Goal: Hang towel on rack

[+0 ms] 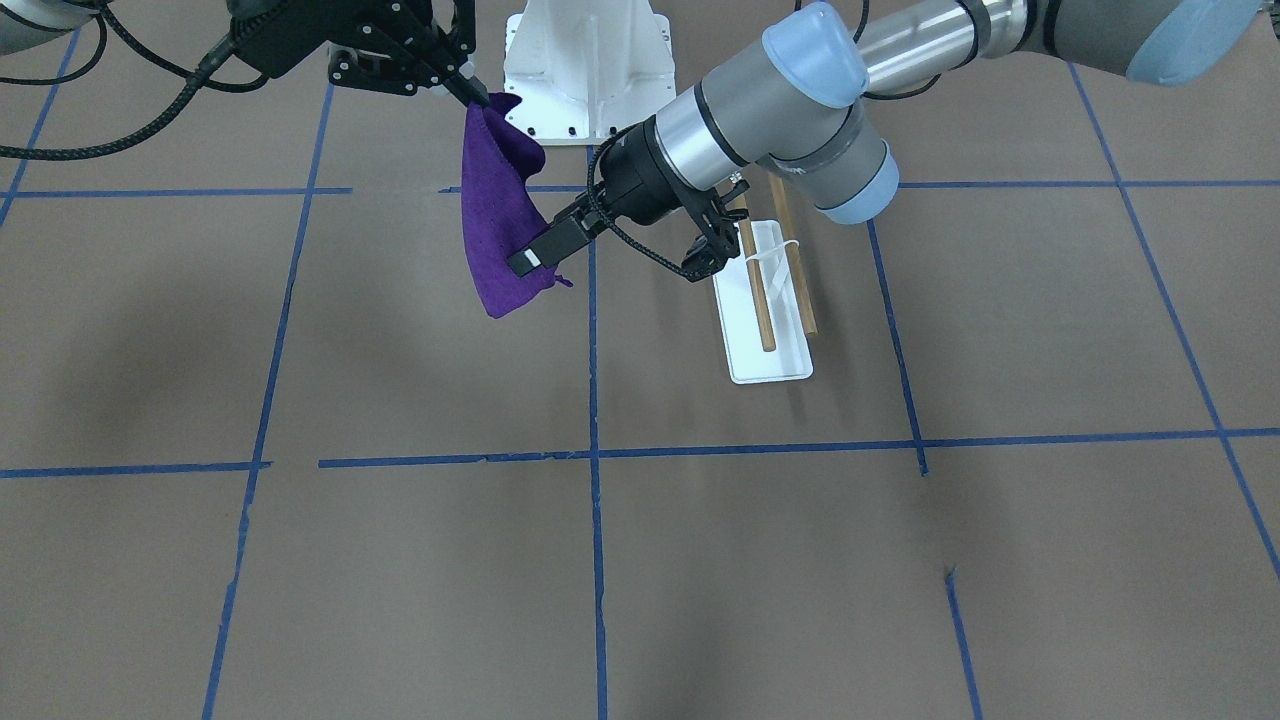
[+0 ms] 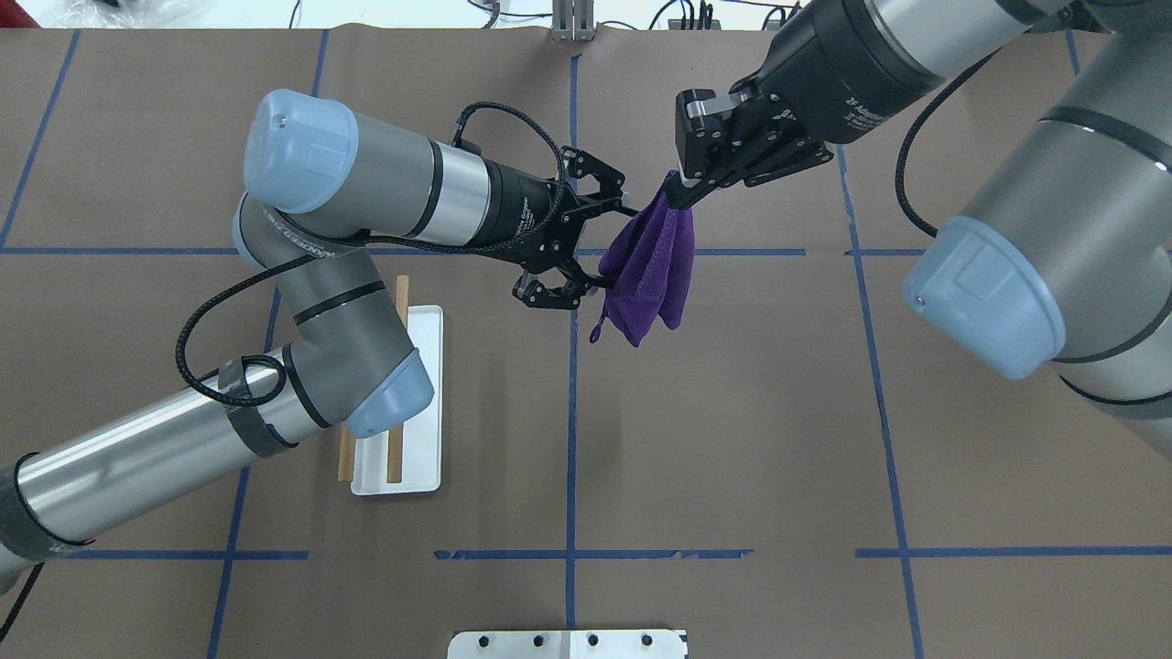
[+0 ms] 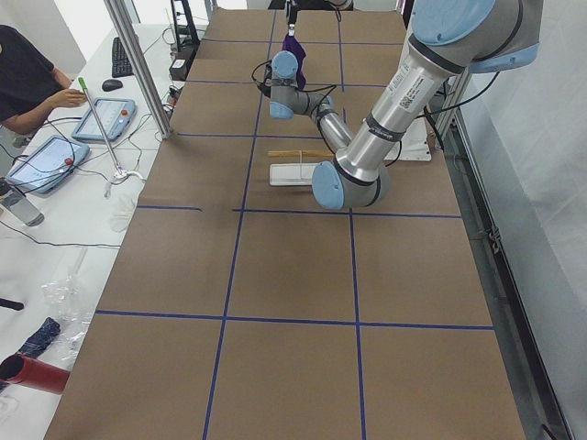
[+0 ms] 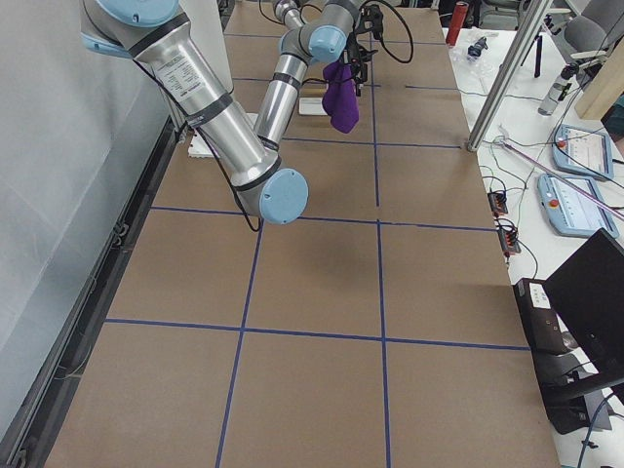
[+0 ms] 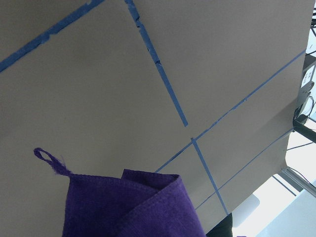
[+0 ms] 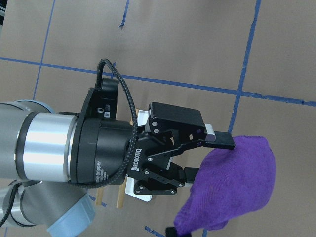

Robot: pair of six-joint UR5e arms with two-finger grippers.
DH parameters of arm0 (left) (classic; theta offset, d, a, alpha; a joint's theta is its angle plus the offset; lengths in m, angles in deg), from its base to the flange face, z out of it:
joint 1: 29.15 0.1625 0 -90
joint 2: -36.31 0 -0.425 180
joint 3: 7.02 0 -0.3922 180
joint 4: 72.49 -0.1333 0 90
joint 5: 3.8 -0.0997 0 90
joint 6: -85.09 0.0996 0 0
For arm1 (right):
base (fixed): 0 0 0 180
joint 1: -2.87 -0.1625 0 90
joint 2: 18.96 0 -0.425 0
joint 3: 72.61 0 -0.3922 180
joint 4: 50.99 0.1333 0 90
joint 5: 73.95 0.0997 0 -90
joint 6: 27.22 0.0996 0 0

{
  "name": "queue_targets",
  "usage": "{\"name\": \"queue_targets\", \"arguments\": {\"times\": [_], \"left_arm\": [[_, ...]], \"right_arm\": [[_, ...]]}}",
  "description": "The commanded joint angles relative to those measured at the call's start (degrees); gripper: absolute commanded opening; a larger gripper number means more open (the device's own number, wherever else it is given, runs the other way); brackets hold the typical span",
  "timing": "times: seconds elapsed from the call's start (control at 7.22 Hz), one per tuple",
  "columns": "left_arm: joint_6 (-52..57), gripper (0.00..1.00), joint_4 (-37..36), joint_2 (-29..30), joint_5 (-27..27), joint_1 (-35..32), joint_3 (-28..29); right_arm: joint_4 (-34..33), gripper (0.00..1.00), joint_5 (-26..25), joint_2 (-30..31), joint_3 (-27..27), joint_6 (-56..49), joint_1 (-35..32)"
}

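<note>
Currently, the towel (image 2: 655,265) is held off the counter (image 2: 732,412), well apart from the rack (image 2: 426,384) and on the robot's right of it. It is gripped at its top corner by the right pincer (image 2: 679,190), whose fingers are pressed together on the cloth. From there it hangs down in loose folds, and a small loop (image 2: 597,329) dangles from its lower edge on the side nearer the rack.

The left pincer (image 6: 207,157) is stretched out from the rack's side toward the towel, with its fingers spread wide apart. The fingertips are seen at the towel's edge nearer the rack, and nothing is clamped between them. Whether the cloth is actually touched by them cannot be told.

The rack is set flat on the counter, and the two wooden rods (image 2: 395,458) run along the length of its white base. In the overhead view, part of the rack is covered by the left arm's elbow, which is held above it.
</note>
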Motion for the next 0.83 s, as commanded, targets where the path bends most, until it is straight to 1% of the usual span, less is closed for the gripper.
{"name": "queue_targets", "arguments": {"times": [0.0, 0.14, 0.42, 0.69], "left_arm": [[0.1, 0.00, 0.1, 0.0, 0.1, 0.1, -0.1], [0.9, 0.00, 0.7, -0.1, 0.1, 0.1, -0.3], [6.6, 0.00, 0.3, -0.7, 0.1, 0.1, -0.4], [6.9, 0.00, 0.2, -1.0, -0.1, -0.2, -1.1]], "right_arm": [[0.0, 0.00, 0.0, 0.1, 0.0, 0.1, 0.0], [0.0, 0.00, 0.0, 0.1, 0.0, 0.1, -0.1], [0.0, 0.00, 0.0, 0.2, -0.1, 0.1, -0.2], [-0.1, 0.00, 0.0, 0.9, -0.3, 0.0, -0.3]]}}
